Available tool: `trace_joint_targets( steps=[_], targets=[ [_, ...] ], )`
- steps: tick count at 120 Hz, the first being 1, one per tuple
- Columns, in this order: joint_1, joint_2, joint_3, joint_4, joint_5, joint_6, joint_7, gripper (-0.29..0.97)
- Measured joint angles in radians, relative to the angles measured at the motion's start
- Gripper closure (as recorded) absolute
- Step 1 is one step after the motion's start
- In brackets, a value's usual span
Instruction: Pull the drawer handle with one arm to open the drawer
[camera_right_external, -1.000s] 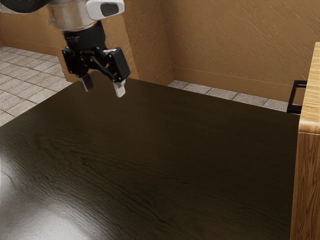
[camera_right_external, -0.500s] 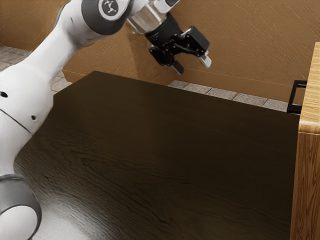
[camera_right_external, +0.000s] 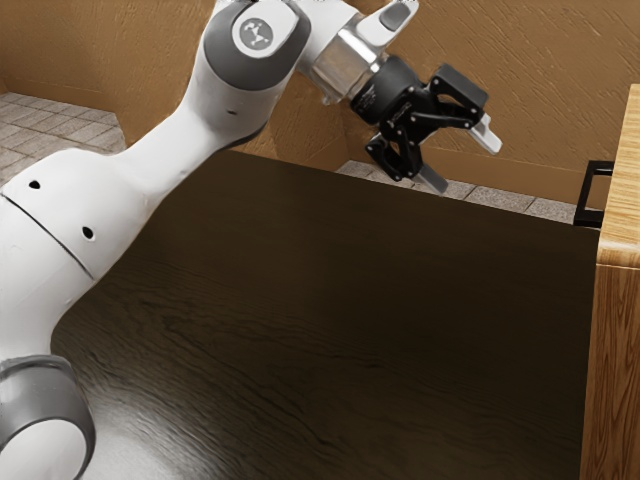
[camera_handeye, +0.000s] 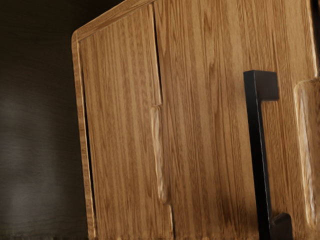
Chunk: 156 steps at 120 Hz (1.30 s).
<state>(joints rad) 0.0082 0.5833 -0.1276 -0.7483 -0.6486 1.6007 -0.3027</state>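
Over counter's far side: tool (camera_right_external: 462, 160) hung in the air above the dark counter (camera_right_external: 300, 330), tilted toward the exterior view's right.
Tool state: wide open, fingers (camera_right_external: 487, 137) spread well apart, nothing between them, touching nothing.
Arm: white arm (camera_right_external: 200, 150) stretched from the exterior view's lower left up and across to the tool.
Drawer handle: black bar, drawer handle (camera_right_external: 594, 195) sat at the exterior view's right edge, sticking out from the cabinet (camera_right_external: 615, 300) on the side facing the tool. It was well apart from the tool and untouched.
Handle, wrist view: drawer handle (camera_handeye: 258, 150) was a long black bar standing off the wood front, straight ahead of the hand.
Cabinet: light oak box on the counter's end at the exterior view's right. Wrist view showed its front (camera_handeye: 200, 100) split into panels by thin seams, with a shallow groove (camera_handeye: 159, 150) beside one seam.
Drawer: panels looked level with each other; could not tell which panel the handle belonged to.
Counter: dark glossy wood grain, also seen beside the cabinet in the wrist view (camera_handeye: 35, 125).
Background: tan wall (camera_right_external: 540, 70), tiled floor (camera_right_external: 60, 130).
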Motion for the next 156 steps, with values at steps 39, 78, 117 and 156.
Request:
trace_joint_targets(
  steps=[39,78,117,156],
  targets=[
    [-0.048,0.146,-0.024,0.195,-0.013,0.021,-0.069,0.02],
    [-0.078,0.166,-0.057,0.185,-0.014,0.092,-0.109,0.26],
    [-0.093,0.202,-0.063,0.179,-0.012,0.142,-0.131,0.32],
    [-0.096,0.194,-0.057,0.164,0.031,0.148,-0.139,0.49]
  ],
)
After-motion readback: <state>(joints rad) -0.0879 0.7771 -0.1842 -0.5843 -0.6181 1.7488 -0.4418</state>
